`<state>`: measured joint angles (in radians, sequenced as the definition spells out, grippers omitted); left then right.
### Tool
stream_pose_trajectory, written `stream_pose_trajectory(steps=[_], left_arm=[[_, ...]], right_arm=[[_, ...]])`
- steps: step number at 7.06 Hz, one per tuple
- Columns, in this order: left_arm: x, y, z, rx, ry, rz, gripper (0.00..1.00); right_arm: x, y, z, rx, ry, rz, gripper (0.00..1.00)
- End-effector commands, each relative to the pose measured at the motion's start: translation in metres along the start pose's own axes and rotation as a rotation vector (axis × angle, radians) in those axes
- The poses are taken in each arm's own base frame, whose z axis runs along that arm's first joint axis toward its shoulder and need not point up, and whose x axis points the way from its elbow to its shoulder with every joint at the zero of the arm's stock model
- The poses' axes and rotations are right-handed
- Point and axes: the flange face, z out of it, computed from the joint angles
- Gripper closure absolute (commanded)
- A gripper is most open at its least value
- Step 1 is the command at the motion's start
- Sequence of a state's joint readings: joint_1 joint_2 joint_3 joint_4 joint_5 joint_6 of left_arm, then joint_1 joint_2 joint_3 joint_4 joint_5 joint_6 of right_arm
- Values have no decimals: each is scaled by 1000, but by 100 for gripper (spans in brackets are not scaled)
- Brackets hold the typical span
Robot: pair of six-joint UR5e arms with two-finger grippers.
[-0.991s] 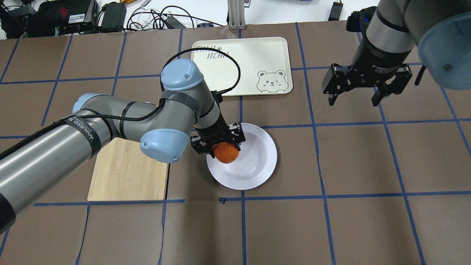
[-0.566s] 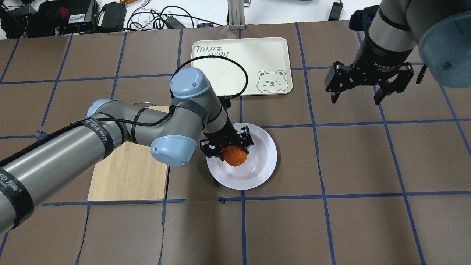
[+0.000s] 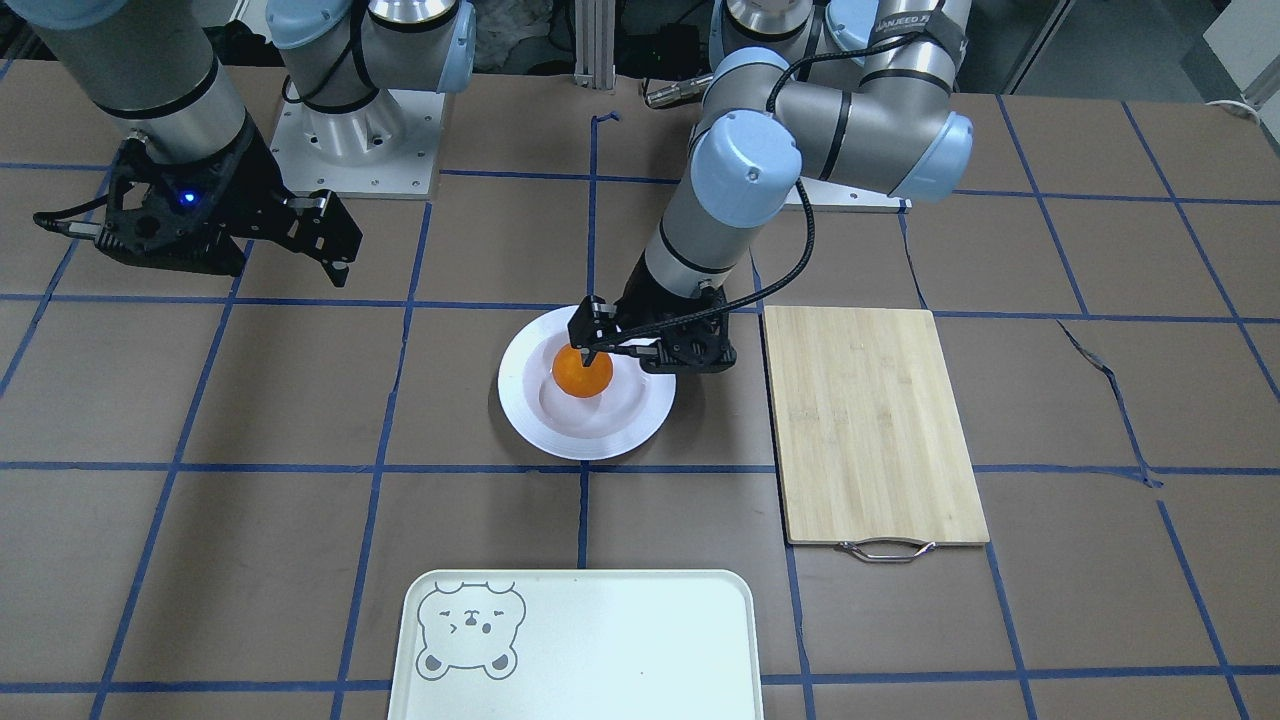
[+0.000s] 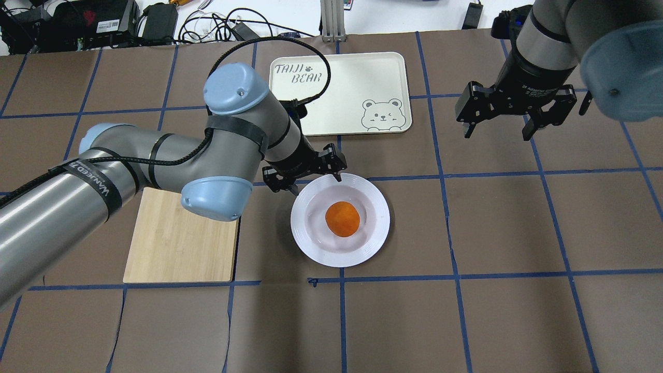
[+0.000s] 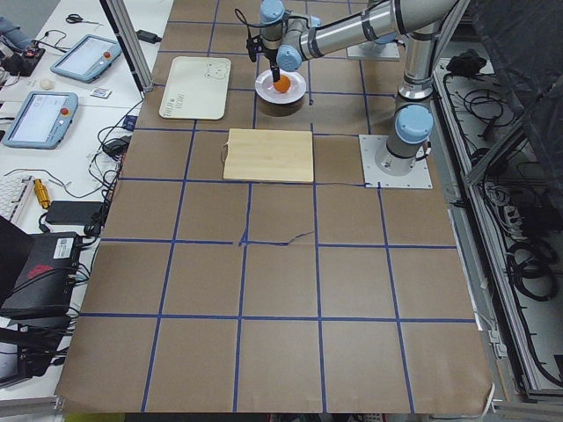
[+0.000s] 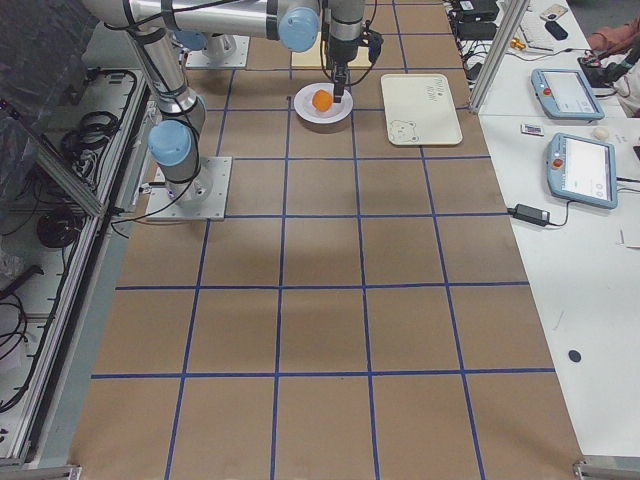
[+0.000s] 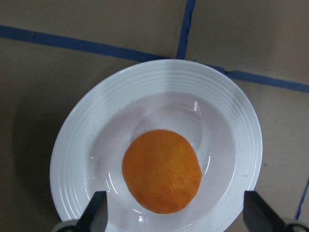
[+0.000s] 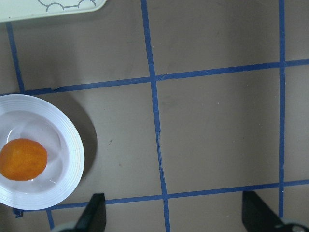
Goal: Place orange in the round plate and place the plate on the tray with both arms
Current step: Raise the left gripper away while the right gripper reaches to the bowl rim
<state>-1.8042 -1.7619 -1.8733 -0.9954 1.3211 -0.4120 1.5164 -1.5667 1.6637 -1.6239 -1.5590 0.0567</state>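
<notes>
The orange (image 4: 342, 218) lies loose in the centre well of the round plate (image 4: 375, 233), also seen from above in the left wrist view as the orange (image 7: 161, 170) on the plate (image 7: 159, 77). My left gripper (image 4: 305, 178) hangs open over the plate's far-left rim, with nothing between its fingers. The tray (image 4: 357, 77) lies bare beyond the plate. Far right, my right gripper (image 4: 496, 133) hovers open above the table, well apart from the plate (image 8: 72, 145).
A bamboo cutting board (image 4: 178, 243) lies left of the plate, partly under my left arm. Cables and electronics (image 4: 103, 20) line the table's far edge behind the tray. Brown mat squares with blue tape lines cover the table.
My left gripper has opened and let go of the orange, then drawn back toward the plate's far-left rim. The orange now rests in the plate's centre. The right gripper barely shifted.
</notes>
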Motion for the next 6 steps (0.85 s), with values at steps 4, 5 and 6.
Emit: stream_pose_trajectory(steps=[4,5,6], left_arm=[[-55,-28,-200,16,-239,10,0],[-53,-30,-207,42,-232,53,0],[-53,-29,-209,53,-247,116,0]], right_arm=[[-11,-36,108,-8,-317,-27,0],[-24,-47,135,22,-459,-38,0],[-30,-54,166,46,-520,-55,0]])
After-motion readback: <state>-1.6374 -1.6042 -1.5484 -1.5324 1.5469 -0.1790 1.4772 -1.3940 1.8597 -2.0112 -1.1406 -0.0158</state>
